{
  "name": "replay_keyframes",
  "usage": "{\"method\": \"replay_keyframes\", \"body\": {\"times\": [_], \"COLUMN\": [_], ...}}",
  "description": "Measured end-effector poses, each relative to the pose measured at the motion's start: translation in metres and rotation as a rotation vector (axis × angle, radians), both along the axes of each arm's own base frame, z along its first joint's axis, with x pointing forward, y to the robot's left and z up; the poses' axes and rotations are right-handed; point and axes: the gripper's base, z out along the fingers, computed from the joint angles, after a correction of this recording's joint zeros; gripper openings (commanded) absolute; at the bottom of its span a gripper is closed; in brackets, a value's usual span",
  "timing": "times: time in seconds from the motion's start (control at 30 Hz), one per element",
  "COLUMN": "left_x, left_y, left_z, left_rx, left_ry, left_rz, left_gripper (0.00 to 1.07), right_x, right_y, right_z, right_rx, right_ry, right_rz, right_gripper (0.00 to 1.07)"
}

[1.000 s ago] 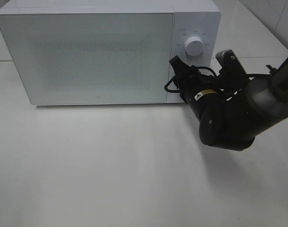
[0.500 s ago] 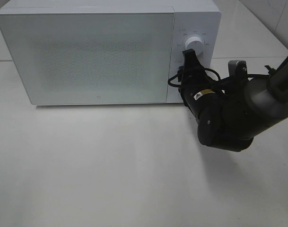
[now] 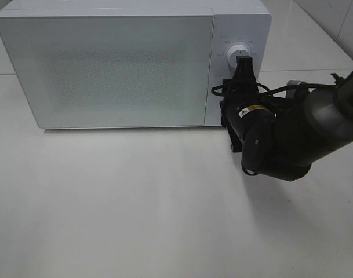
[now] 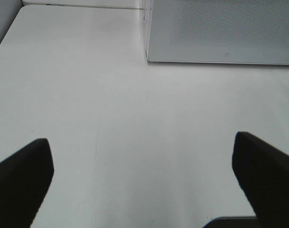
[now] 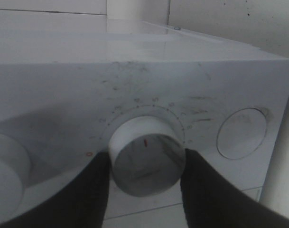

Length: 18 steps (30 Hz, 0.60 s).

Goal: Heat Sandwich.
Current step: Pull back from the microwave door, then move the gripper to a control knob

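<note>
- The sandwich shows in no view, so where it lies cannot be told
- The microwave [image 3: 106, 69] stands on the white table [image 3: 135, 202] with its door [image 3: 112, 66] shut; the speckled door pane hides the inside
- On the microwave's control panel, beside the door, the timer dial [image 5: 146, 164] carries a small red mark and a ring of ticks with an orange 0
- The right claw [image 5: 145, 160] is closed on the timer dial: its black fingers [image 5: 85, 190] press against opposite sides of the dial
- In the right wrist view a second white knob [image 5: 4, 166] sits to one side of the timer dial and a round push button [image 5: 241, 133] to the other; from the high camera that knob [image 3: 239, 53] shows just above the claw's finger
- The right arm [image 3: 292, 139] reaches in over the table at the microwave's panel end
- The left claw [image 4: 144, 185] is spread wide over bare table, in front of the microwave's door corner and apart from it, holding nothing
</note>
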Motion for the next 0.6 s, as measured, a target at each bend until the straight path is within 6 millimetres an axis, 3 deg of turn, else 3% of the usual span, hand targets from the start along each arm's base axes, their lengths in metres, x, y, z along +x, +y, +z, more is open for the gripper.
{"method": "replay_keyframes", "body": {"times": [0.6], "left_x": [0.0000], "left_y": [0.0000], "left_z": [0.0000], "left_rx": [0.000], "left_ry": [0.000], "left_rz": [0.000], "left_gripper": [0.98], "right_x": [0.0002], "right_y": [0.0000], "right_z": [0.0002], "right_rx": [0.059], "right_ry": [0.005], "right_rz": [-0.020], "right_gripper": [0.25]}}
